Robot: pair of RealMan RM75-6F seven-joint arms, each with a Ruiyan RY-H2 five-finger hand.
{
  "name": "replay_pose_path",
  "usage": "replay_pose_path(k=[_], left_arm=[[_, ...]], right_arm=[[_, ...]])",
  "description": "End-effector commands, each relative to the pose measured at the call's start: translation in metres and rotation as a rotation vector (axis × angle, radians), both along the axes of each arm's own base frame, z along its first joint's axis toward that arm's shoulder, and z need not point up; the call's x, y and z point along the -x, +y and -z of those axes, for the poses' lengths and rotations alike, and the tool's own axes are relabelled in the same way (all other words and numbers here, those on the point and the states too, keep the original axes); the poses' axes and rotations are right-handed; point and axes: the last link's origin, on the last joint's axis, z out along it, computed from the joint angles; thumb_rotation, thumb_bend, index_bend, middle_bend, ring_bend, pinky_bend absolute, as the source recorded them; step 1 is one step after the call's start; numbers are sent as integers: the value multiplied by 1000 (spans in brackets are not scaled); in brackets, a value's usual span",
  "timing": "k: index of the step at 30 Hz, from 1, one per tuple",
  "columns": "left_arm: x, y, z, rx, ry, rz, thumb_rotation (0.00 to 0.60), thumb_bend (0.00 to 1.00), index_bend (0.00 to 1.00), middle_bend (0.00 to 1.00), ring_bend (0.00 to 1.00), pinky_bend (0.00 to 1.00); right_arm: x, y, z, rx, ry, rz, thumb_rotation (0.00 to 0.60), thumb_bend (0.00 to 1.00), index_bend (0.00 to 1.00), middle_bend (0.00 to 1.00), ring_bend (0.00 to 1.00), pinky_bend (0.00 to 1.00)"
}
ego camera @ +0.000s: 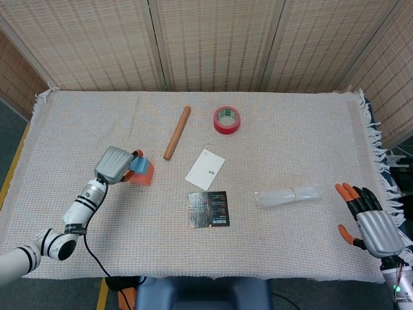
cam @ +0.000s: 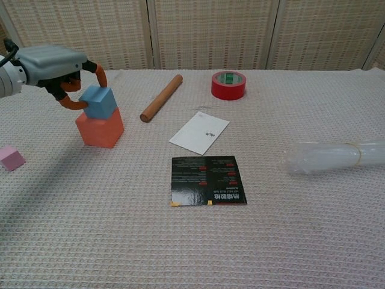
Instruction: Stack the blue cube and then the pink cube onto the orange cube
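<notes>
The left hand's fingers [cam: 96, 67] pinch the blue cube [cam: 99, 102], which sits on the orange cube [cam: 100, 127] near the counter's left edge, not yet released. The pink cube [cam: 10, 157] lies alone nearer the front-left corner, unstacked. The right hand [ego camera: 373, 226] rests open, fingers spread, holding nothing, at the right edge.
</notes>
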Motion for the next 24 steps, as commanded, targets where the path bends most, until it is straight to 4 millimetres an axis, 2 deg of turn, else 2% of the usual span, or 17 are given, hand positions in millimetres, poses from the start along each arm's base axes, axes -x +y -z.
replay_pose_path(k=[1,8,12,17,24], left_arm=[[0,0,0,2,2,-1,600,334,567,1000,1000,1000],[2,-1,-3,7,20,-9,600,334,544,1000,1000,1000],[4,-1,-3,8,21,-18,600,334,457,1000,1000,1000],[3,-2,-3,11,12,-12,600,333,302,1000,1000,1000],[1,-3,-3,18,2,-8,600,333,236,1000,1000,1000]], right_arm=[[0,0,0,-2,1,2,600,293,0,0,0,0],[0,0,1,-7,1,4,600,294,0,0,0,0],[0,0,1,-11,4,7,600,293,0,0,0,0],[0,0,2,-12,5,8,600,294,0,0,0,0],[0,1,2,-15,9,11,600,293,0,0,0,0]])
